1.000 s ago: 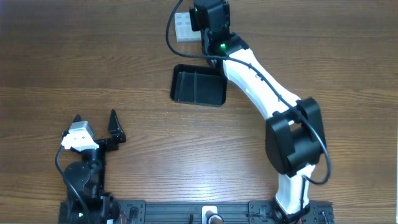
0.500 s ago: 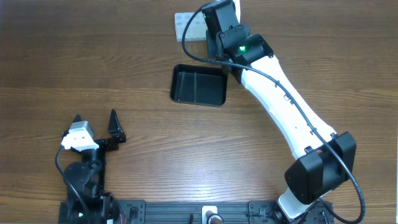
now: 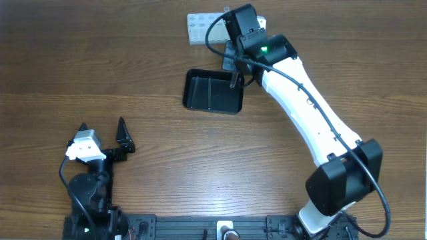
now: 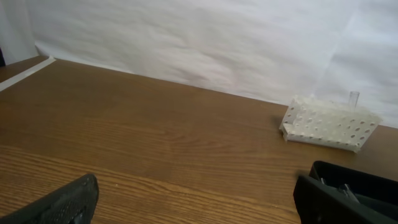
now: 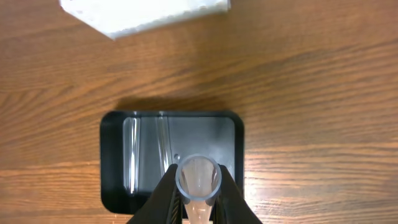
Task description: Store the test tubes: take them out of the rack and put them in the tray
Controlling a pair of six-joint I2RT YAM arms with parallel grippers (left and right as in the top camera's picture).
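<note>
The white rack [image 3: 203,29] stands at the table's far edge, and one clear tube [image 4: 354,98] stands upright in it. The black tray [image 3: 212,92] lies just in front of the rack, with two clear tubes [image 5: 132,155] lying inside it. My right gripper [image 5: 199,200] hangs above the tray's right part, shut on a clear test tube [image 5: 199,175] seen end-on between its fingers. In the top view the right gripper [image 3: 234,71] sits over the tray's right rim. My left gripper [image 3: 103,135] rests open and empty near its base at the front left.
Bare wooden table surrounds the tray and rack. A white wall [image 4: 199,37] rises behind the table's far edge. The right arm's white link [image 3: 307,113] crosses the table's right half.
The right gripper has drawn back from the rack toward the tray, carrying a tube, and its arm has swung. The left arm has not moved.
</note>
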